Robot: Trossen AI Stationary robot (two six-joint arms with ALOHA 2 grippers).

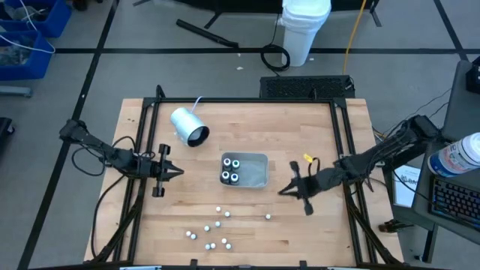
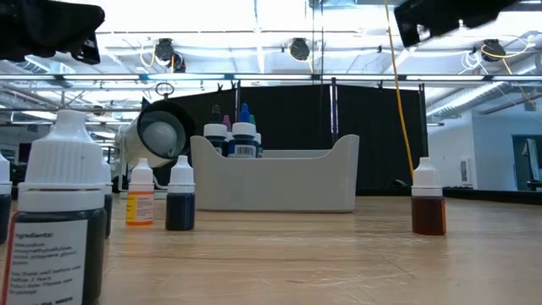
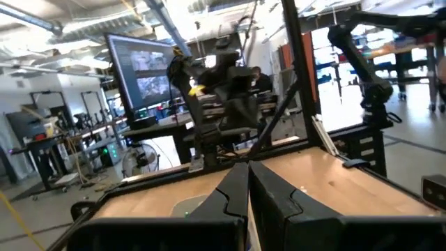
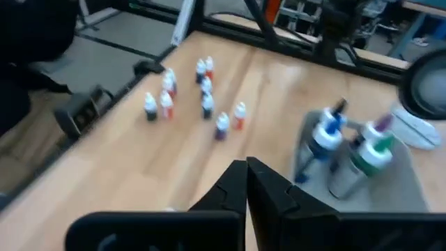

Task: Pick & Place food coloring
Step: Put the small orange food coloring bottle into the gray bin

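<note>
- Tray (image 1: 261,180) at table centre holds four dark-capped food coloring bottles (image 1: 231,169) in its 9 o'clock half; the loose bottles (image 1: 217,225) stand scattered toward 6 o'clock, with one bottle (image 1: 268,217) apart from the cluster toward 5 o'clock.
- Right gripper (image 1: 289,188) hovers just beside the tray's 3 o'clock edge, fingers together and empty; left gripper (image 1: 177,172) waits at 9 o'clock, fingers likewise together, nothing held.
- Hazard 1: a descent with the fingers together would strike a cap rather than straddle it, toppling the bottle.
- Hazard 2: the loose bottles stand close to one another; a finger entering the cluster could knock a neighbour and set it rolling.
- Hazard 3: the right arm's sweep toward 6 o'clock passes the tray corner and could nudge it.
- Grey cylinder (image 1: 188,126) lies at 10 o'clock, well apart from the work.
</note>
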